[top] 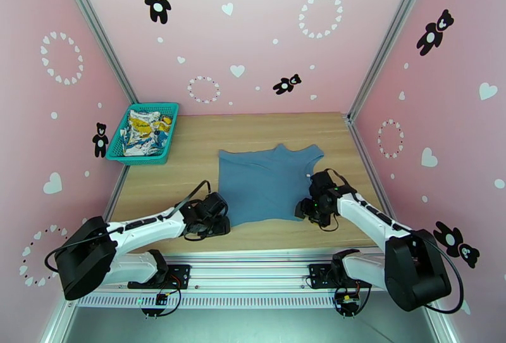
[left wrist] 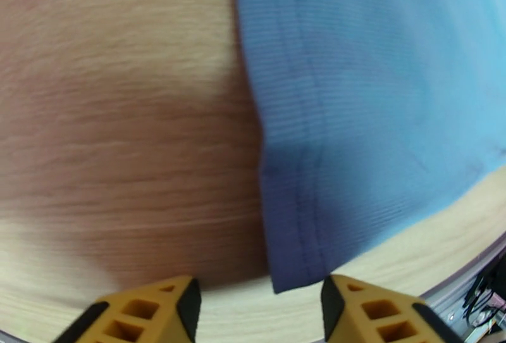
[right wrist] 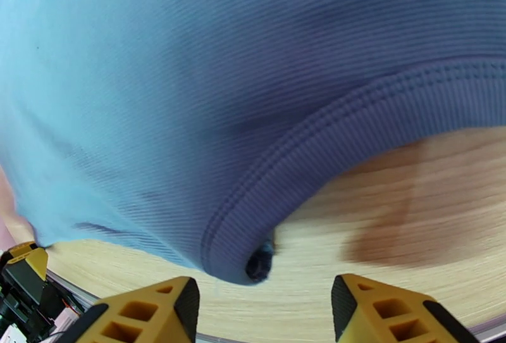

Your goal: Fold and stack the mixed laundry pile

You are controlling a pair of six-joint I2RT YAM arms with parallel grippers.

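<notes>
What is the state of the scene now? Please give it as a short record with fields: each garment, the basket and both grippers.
tank top: dusty blue, spread out on the wooden table, not folded
printed cloth: white with yellow and blue print, crumpled inside the basket
basket: teal mesh, far-left corner of the table
left gripper: open, low at the tank top's near-left corner
right gripper: open, low at the tank top's near-right edge
stack: not yet begun
</notes>
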